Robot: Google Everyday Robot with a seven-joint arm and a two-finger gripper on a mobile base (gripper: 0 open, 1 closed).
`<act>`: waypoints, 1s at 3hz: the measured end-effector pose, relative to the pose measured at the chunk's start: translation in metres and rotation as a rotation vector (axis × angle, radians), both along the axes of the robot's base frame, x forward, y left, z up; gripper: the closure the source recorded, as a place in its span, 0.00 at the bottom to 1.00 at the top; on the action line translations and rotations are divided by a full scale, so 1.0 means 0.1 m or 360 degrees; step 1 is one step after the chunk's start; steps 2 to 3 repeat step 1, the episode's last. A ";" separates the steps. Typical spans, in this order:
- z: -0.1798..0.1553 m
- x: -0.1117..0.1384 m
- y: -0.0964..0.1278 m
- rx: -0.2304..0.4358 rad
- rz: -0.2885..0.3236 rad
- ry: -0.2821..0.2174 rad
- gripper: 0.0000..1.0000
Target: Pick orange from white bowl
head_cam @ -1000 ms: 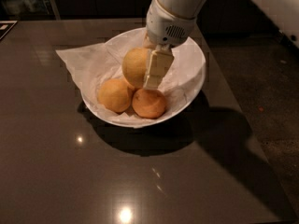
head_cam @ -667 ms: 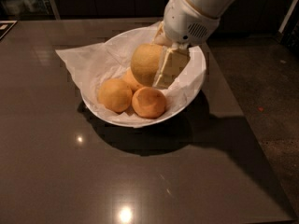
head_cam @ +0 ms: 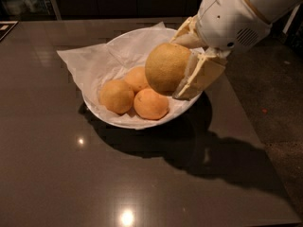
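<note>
Tool (head_cam: 180, 66) gripping orange (head_cam: 163, 69), over white bowl (head_cam: 128, 122), smaller fruits (head_cam: 150, 103) inside

Matt-skinned orange (head_cam: 166, 74) in smooth plastic claw (head_cam: 181, 65) over crinkled paper (head_cam: 90, 65), glossy table (head_cam: 71, 174)

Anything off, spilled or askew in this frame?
Nothing spilled or damaged. The end effector is shut on the orange, held over the right side of the white bowl. Only oddity: the paper liner sticks out past the rim at the left. Three smaller fruits sit inside.
</note>
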State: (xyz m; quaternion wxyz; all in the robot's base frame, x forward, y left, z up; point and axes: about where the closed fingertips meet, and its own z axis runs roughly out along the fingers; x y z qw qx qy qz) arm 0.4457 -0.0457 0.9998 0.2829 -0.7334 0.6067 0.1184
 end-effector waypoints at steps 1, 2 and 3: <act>0.00 0.00 0.00 0.0000 0.0000 0.0000 1.00; 0.00 0.00 0.00 0.0000 0.0000 0.0000 1.00; 0.00 0.00 0.00 0.0000 0.0000 0.0000 1.00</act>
